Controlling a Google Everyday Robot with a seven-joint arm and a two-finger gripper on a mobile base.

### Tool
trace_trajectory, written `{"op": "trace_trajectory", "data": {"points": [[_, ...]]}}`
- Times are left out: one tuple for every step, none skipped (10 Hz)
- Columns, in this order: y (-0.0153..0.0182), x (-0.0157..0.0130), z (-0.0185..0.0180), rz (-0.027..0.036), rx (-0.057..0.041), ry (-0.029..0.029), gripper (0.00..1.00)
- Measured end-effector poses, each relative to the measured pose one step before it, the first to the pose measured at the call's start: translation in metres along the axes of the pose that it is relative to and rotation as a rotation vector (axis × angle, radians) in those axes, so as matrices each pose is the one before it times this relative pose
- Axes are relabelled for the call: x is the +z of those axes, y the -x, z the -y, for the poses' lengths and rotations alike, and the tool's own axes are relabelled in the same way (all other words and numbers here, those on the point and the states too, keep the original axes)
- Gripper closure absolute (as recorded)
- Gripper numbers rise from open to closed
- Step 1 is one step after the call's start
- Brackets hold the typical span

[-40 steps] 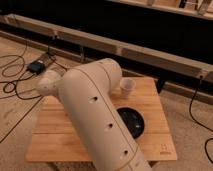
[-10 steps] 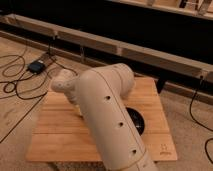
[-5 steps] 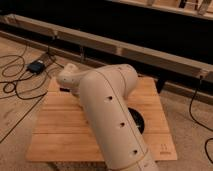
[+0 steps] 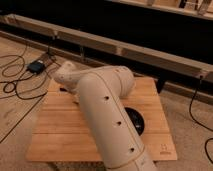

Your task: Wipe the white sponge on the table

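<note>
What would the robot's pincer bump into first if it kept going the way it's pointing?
Probably the light bamboo-plank table. The pincer sits mostly hidden behind the cream robot arm over the table's far left part and seems to point down; depth is unclear.

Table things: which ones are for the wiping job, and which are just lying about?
For the job: the table; the hand, hidden behind the arm over the table's far left; the white sponge, not in sight.
Just lying about: black round thing on the table; black box on the floor.
</note>
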Motion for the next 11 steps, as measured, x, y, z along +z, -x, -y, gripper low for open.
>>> {"op": "trace_trajectory", "data": {"points": [[0.00788,-0.00029,-0.00456,0.01638,-0.01414,0.00678,1.0],[0.0109,-0.00027,-0.00774,0.0204,-0.02306,0.01094,1.0],[0.00957,0.00017,-0.00861,0.01487,-0.02563,0.01101,1.0],[0.00853,0.00063,-0.0089,0.01161,-0.02609,0.00995,1.0],[0.00681,-0.00058,-0.00666,0.00955,-0.02105,0.00588,1.0],[0.01155,-0.00217,-0.01116,0.01525,-0.03834,0.00691,1.0],[0.00935,-0.0023,-0.00853,0.01193,-0.0319,0.00431,1.0],[0.00718,-0.00195,-0.00613,0.00896,-0.02397,0.00291,1.0],[0.01044,-0.00233,-0.00866,0.01202,-0.0307,0.00518,1.0],[0.00315,-0.00152,-0.00545,0.0032,-0.02181,0.00183,1.0],[0.00149,-0.00064,-0.00799,0.00121,-0.01491,0.00977,1.0]]}}
